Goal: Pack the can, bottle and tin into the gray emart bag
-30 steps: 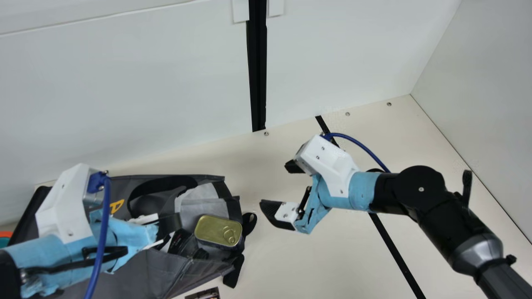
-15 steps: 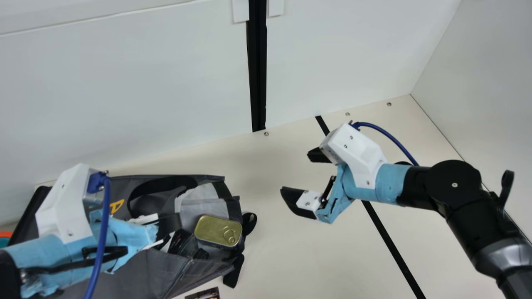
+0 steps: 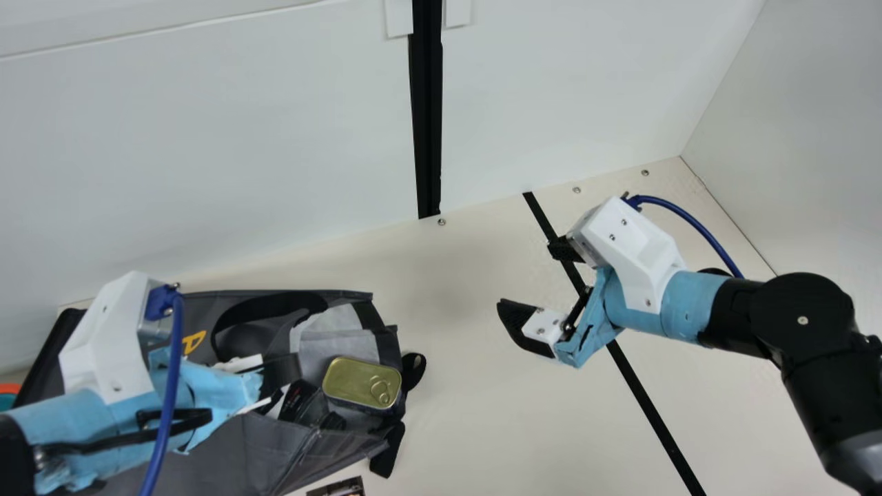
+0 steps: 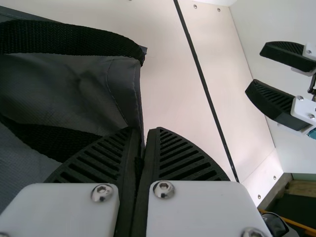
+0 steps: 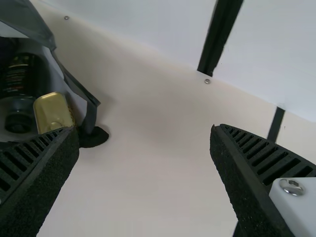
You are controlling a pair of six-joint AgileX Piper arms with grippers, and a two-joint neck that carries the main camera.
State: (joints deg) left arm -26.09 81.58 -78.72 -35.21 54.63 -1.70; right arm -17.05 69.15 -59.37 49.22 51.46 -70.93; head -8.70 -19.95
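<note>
Right gripper [image 3: 526, 277] backed off wide open, left gripper [image 4: 143, 131] pinching bag [image 3: 265, 451] edge; packing looks done, likely release next.

Smooth shiny metal tin [image 3: 351, 382] at left, matt creased cloth-look gray bag [image 3: 255, 455] w/ rough woven blk webbing handle [image 4: 74, 42], glossy dk plastic-look bottle [image 5: 22, 79], smooth matt tbl [image 3: 482, 427], smooth low-sheen far wall [image 3: 207, 138]

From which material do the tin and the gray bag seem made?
The tin looks like metal, glossy gold, with a pull ring on its lid. The bag seems matte fabric, perhaps coated: it has soft folds and a stitched seam.
</note>
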